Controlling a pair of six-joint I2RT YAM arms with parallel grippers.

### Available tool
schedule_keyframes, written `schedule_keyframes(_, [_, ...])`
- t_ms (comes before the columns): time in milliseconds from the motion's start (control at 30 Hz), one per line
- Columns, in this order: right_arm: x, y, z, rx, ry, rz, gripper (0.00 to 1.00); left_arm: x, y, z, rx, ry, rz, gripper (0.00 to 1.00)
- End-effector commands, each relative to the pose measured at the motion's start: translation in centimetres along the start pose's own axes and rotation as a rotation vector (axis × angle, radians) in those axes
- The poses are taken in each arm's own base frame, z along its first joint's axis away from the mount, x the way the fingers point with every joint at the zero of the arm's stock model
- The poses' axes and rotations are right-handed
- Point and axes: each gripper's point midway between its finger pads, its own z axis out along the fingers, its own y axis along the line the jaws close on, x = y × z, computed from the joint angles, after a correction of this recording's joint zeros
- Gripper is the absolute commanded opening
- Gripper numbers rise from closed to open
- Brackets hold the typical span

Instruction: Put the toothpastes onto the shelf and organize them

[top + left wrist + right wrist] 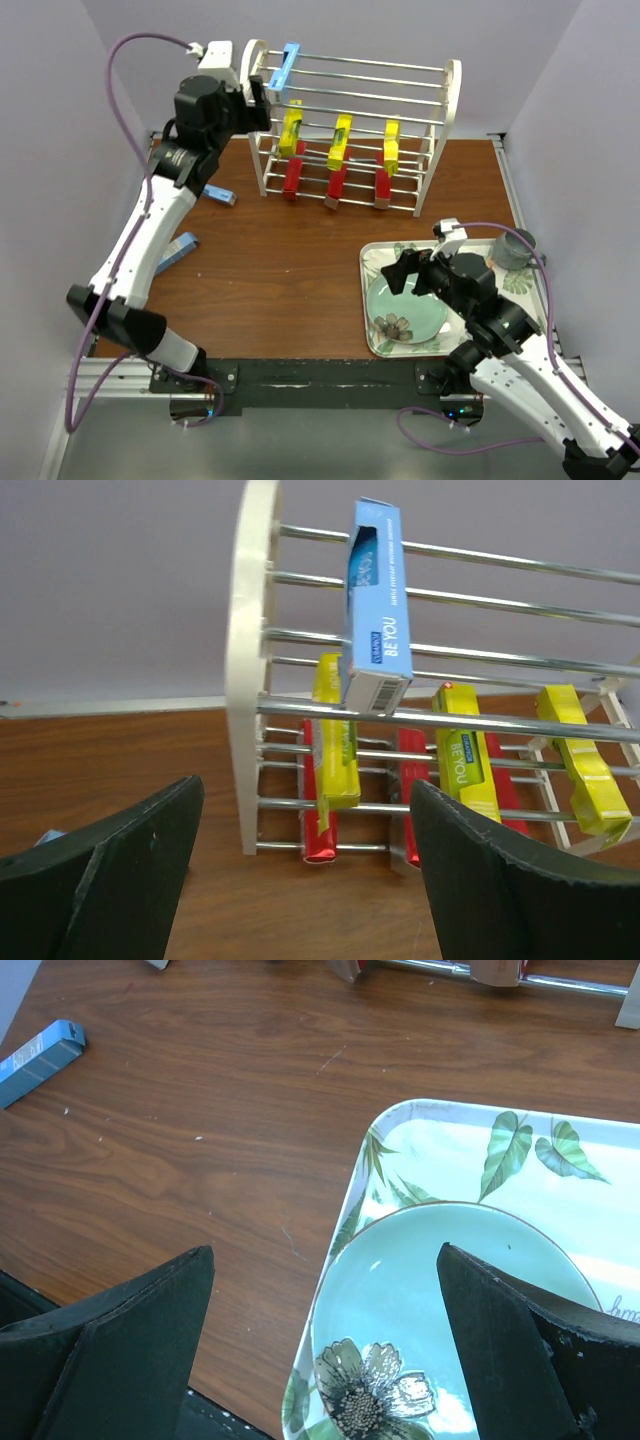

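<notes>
The white wire shelf (452, 100) stands at the back of the table. One light blue toothpaste box (286, 67) lies on its top tier at the left. Three yellow boxes (339, 142) lie on the middle tier and three red boxes (337, 186) on the bottom tier. Two more light blue boxes lie on the table at the left (219, 195) (177, 251). My left gripper (252, 100) is open and empty, just left of the shelf's left frame (250, 660), facing the blue box (378, 605). My right gripper (402, 272) is open and empty above the floral tray's left edge.
A floral tray (385, 250) at the front right holds a teal flower plate (405, 310) and a grey cup (515, 247). A blue box (40, 1058) shows at the far left in the right wrist view. Walls enclose the table on the left, back and right.
</notes>
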Motion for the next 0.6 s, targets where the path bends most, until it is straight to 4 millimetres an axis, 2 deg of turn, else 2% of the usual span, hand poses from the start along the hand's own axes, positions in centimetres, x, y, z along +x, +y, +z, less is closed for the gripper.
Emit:
schedule_keyframes(0, [-0.3, 0.0, 0.7, 0.001, -0.011, -0.024, 0.98, -1.0, 4.4, -4.6, -0.157, -0.086, 0.000, 0.90])
schedule_keyframes(100, [-0.1, 0.2, 1.1, -0.006, 0.002, -0.044, 0.98, 1.8, 7.3, -6.6, -0.249, -0.059, -0.005, 0.94])
schedule_keyframes(133, [-0.1, 0.3, 1.3, -0.011, 0.006, -0.050, 0.98, 4.1, 8.2, -6.7, -0.276, -0.016, -0.004, 0.94])
schedule_keyframes(200, [-0.1, 0.6, 1.5, -0.029, 0.008, -0.069, 0.98, 5.1, 9.5, -8.1, -0.313, -0.013, -0.031, 0.94])
schedule_keyframes(233, [0.1, 0.5, 1.7, -0.028, 0.021, -0.074, 0.98, 7.4, 10.1, -8.2, -0.330, 0.030, -0.034, 0.95])
schedule_keyframes(300, [0.1, 0.8, 2.0, -0.043, 0.022, -0.092, 0.98, 8.8, 10.9, -9.1, -0.362, 0.034, -0.085, 0.95])
schedule_keyframes(333, [0.2, 0.9, 2.2, -0.047, 0.030, -0.097, 0.98, 10.9, 11.4, -9.1, -0.381, 0.071, -0.096, 0.95])
schedule_keyframes(400, [0.2, 1.1, 2.4, -0.062, 0.032, -0.115, 0.98, 12.4, 11.7, -9.5, -0.403, 0.078, -0.164, 0.99])
schedule_keyframes(433, [0.2, 1.2, 2.5, -0.068, 0.034, -0.120, 0.98, 14.3, 12.0, -9.4, -0.420, 0.109, -0.181, 1.00])
schedule_keyframes(500, [0.5, 1.4, 2.7, -0.085, 0.047, -0.131, 0.98, 15.5, 11.9, -9.0, -0.426, 0.114, -0.244, 1.00])
schedule_keyframes(533, [0.5, 1.5, 2.7, -0.090, 0.050, -0.134, 0.98, 16.9, 12.1, -8.6, -0.438, 0.136, -0.259, 1.00])
schedule_keyframes(567, [0.5, 1.6, 2.7, -0.095, 0.049, -0.137, 0.98, 16.9, 11.9, -8.1, -0.436, 0.112, -0.304, 1.00])
